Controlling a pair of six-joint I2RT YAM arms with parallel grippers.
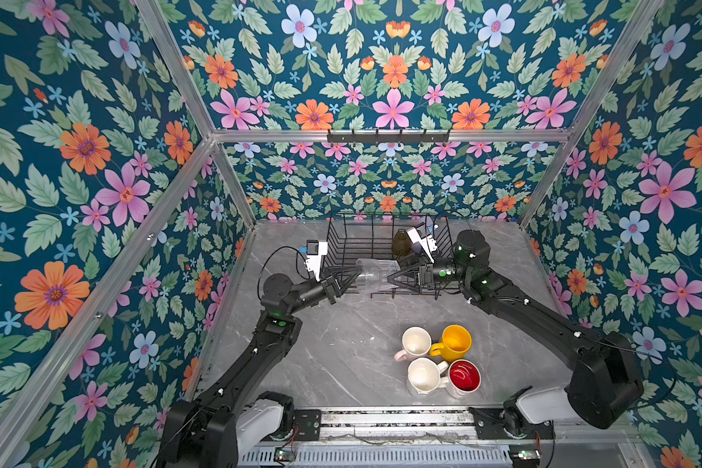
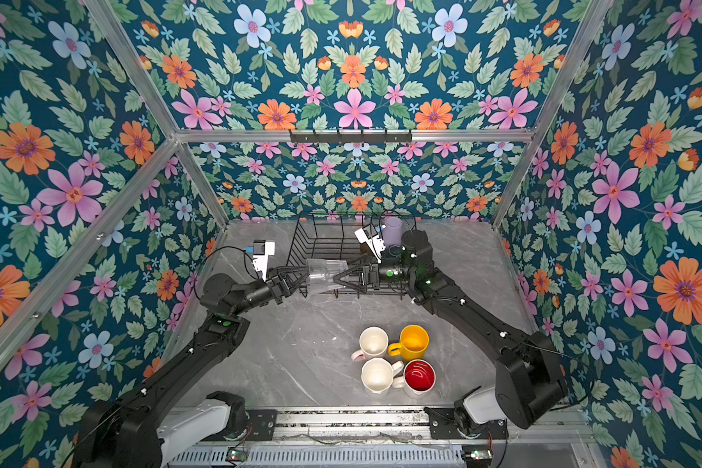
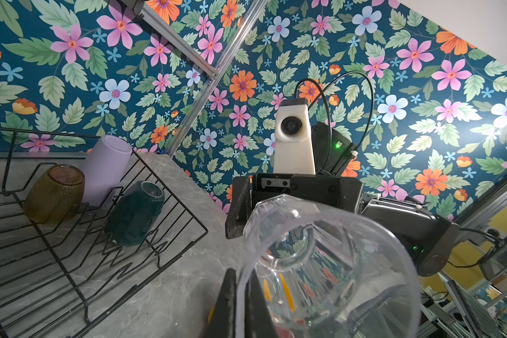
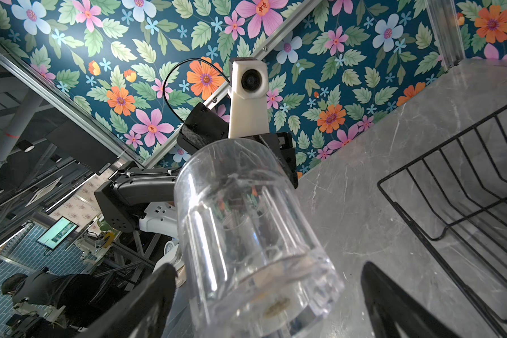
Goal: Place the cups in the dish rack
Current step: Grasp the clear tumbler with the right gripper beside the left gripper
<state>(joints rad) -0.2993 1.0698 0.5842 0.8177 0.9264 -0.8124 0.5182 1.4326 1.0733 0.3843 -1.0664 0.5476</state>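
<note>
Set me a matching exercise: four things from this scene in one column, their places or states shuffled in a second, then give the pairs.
1. clear faceted glass
2. olive-brown textured glass
3. yellow ceramic mug
4. right end effector

A. upright on the grey marble table
B. open, jaws either side of the clear glass's base
C. bottom up in the black wire dish rack
D. sideways in the air, rim pinched by the left end effector

Pairs: 1-D, 2-C, 3-A, 4-B.
</note>
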